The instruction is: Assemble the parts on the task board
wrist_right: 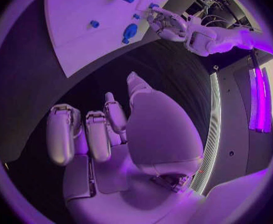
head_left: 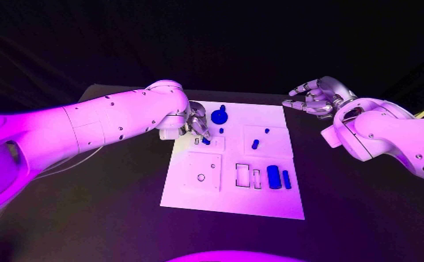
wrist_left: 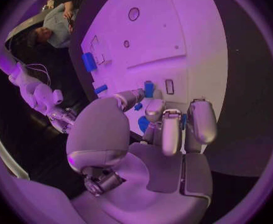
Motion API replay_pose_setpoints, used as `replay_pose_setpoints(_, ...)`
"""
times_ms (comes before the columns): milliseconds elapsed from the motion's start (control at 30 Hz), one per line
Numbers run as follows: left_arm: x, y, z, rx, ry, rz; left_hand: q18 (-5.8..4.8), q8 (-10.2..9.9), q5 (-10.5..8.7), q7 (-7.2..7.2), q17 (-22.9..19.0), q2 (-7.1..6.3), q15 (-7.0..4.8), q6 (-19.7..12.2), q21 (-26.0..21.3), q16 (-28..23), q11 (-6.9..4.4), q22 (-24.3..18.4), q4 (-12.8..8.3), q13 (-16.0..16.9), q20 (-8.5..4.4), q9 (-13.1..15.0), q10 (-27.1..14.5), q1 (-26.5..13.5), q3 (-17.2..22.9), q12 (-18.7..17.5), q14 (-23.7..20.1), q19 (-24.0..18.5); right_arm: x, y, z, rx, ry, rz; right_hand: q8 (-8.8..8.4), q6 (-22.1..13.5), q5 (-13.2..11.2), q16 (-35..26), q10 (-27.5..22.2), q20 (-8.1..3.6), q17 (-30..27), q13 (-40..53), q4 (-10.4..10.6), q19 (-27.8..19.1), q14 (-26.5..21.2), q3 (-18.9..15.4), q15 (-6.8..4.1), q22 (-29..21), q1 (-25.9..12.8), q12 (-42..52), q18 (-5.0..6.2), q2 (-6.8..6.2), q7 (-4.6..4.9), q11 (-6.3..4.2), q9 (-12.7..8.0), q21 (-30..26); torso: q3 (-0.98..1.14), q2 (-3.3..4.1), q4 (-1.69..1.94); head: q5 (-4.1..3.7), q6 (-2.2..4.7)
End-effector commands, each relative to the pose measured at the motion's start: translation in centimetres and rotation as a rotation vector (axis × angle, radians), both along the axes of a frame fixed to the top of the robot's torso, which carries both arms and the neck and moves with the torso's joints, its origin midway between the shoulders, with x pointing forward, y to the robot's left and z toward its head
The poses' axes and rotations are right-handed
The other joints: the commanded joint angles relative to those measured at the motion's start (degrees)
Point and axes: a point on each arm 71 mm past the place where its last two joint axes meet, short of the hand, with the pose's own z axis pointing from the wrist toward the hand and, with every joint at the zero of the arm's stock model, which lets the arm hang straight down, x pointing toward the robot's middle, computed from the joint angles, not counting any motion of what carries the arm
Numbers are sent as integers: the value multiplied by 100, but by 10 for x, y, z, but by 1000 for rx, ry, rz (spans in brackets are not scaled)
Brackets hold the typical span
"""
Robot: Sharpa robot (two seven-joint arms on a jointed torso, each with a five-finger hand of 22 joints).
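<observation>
Task board (head_left: 231,204) flat at centre of black desk (head_left: 106,225). Blue parts spread over board: keyhole-shaped part (head_left: 219,116) at far edge, peg (head_left: 255,144) mid-board, two bars (head_left: 274,177) near edge beside empty rectangular slots. Small blue piece (wrist_left: 148,88) just ahead of left hand (head_left: 196,124) fingers (wrist_left: 171,129); contact judged near, grasp cannot be confirmed. Right hand (head_left: 316,98) raised off board's far right corner, fingers loosely spread, grasping nothing. Step in hand: pickup or seating at left slot. Next: fine alignment over recess.
</observation>
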Motion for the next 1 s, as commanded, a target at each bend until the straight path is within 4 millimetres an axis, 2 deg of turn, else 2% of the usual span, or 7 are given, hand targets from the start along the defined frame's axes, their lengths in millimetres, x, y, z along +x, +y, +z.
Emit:
replay_pose_setpoints(33,-2,0,-4,14,18,-10,-72,198,271,-222,1572,142,-74,443,119,110,-113,132,-240,61,-21,696,281,34,1003,-38,636,205,0,1,0,-2,0,5,93,-20,27,-37,-74,-37,1064,-28,2,246,516,-6,-53,980,-209,-74,21,46,2,-1,-27,-30,1,4,-3,5,-10)
replay_pose_setpoints(367,-4,-2,-5,21,34,-25,-91,208,251,-250,1594,166,-91,513,160,123,-135,220,-236,47,-35,738,328,-86,1010,-40,644,267,0,1,0,-2,0,5,110,-24,27,-41,-78,-40,1057,-34,0,246,515,-11,-56,976,-210,-77,22,42,-1,-4,-31,-38,5,0,-5,1,-26)
replay_pose_setpoints(867,-3,-2,-4,10,29,-14,-105,202,205,-296,1594,300,-124,621,188,123,-173,285,-159,-11,-68,799,370,-300,987,-75,644,315,0,1,-1,-2,-1,5,110,-24,27,-41,-78,-40,1057,-34,0,246,515,-11,-56,976,-210,-77,22,42,-1,-4,-31,-38,8,2,-4,-2,-31)
replay_pose_setpoints(1000,-3,-3,-5,7,31,-14,-112,220,194,-313,1594,324,-133,671,201,123,-186,316,-148,166,-76,826,461,-349,972,36,644,335,0,1,-1,-2,-1,6,110,-24,27,-41,-78,-40,1057,-34,0,246,515,-11,-56,976,-210,-77,22,42,-1,-4,-31,-38,8,0,-7,-4,-36)
